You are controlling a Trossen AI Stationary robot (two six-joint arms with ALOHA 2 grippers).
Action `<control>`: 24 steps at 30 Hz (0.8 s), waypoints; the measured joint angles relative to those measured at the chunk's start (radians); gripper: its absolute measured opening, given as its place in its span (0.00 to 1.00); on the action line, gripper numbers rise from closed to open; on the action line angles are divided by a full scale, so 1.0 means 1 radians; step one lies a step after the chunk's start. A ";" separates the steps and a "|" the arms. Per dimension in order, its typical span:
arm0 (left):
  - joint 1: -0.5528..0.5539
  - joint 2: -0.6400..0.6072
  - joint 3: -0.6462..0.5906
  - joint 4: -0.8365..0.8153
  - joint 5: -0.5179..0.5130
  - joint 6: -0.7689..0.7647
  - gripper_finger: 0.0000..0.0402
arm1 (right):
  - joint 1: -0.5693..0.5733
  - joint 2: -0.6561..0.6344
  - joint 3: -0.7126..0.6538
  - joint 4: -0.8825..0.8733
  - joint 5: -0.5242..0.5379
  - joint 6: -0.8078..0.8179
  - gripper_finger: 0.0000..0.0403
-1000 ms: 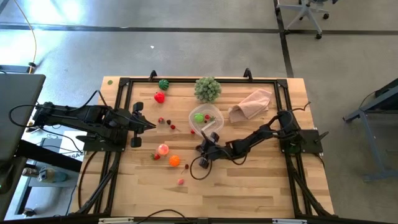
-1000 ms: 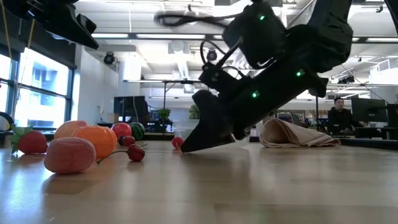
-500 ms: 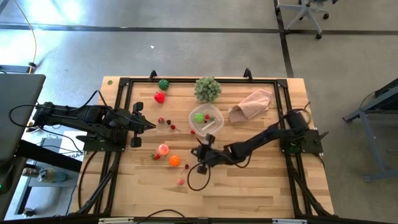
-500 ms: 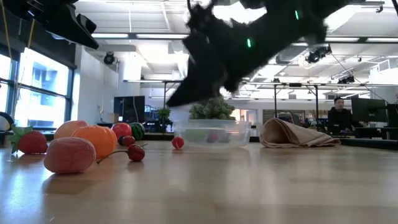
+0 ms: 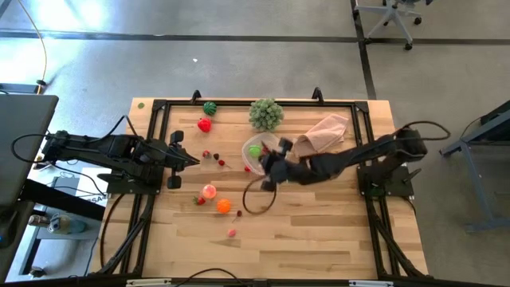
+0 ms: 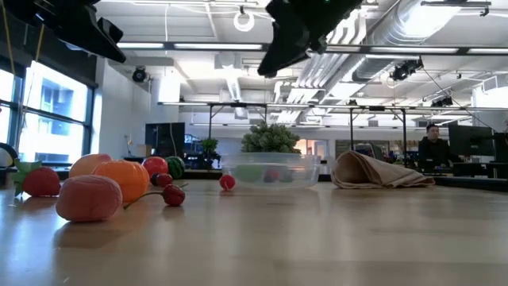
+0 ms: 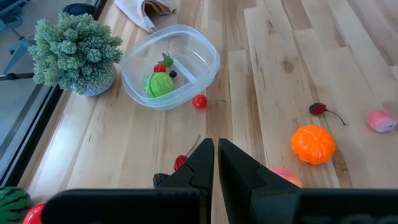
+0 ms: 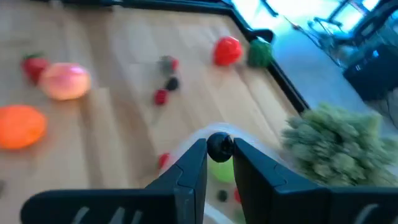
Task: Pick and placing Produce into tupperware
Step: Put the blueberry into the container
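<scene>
A large open workroom with ceiling lights and desks is showing beyond the wooden table [image 5: 319, 239], where a person [image 6: 433, 147] is sitting far behind. The clear round tupperware [image 5: 264, 153] is sitting near the table's middle, and all positions below are taken from it. Inside it a bright green piece [image 7: 158, 83] and a small red piece [image 7: 163, 68] are lying. The right gripper [image 8: 219, 163] is hanging directly above the tupperware's rim, its fingers [image 8: 189, 171] drawn close and pinching a small dark round berry [image 8: 219, 145] at their tips. The leafy ball [image 5: 265, 114] is standing just beyond the tupperware, and the pink cloth [image 5: 322, 133] is lying beside it on the right arm's side. A small red cherry [image 7: 199, 102] is resting just outside the tupperware's wall. The orange fruit [image 5: 223, 206] and the pink fruit [image 5: 209, 191] are lying near it, toward the left arm. The left gripper [image 7: 215, 149] is waiting well apart from the tupperware, fingers pressed together and holding nothing.
</scene>
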 joint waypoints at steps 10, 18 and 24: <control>0.000 0.000 0.000 0.000 0.000 0.000 0.04 | -0.188 0.123 -0.002 -0.063 -0.252 0.035 0.15; 0.000 0.000 0.000 0.000 0.000 0.000 0.04 | -0.245 0.252 -0.002 -0.006 -0.360 0.037 0.15; 0.000 0.000 0.000 0.000 0.000 0.000 0.04 | -0.238 0.267 -0.002 0.006 -0.398 0.043 0.15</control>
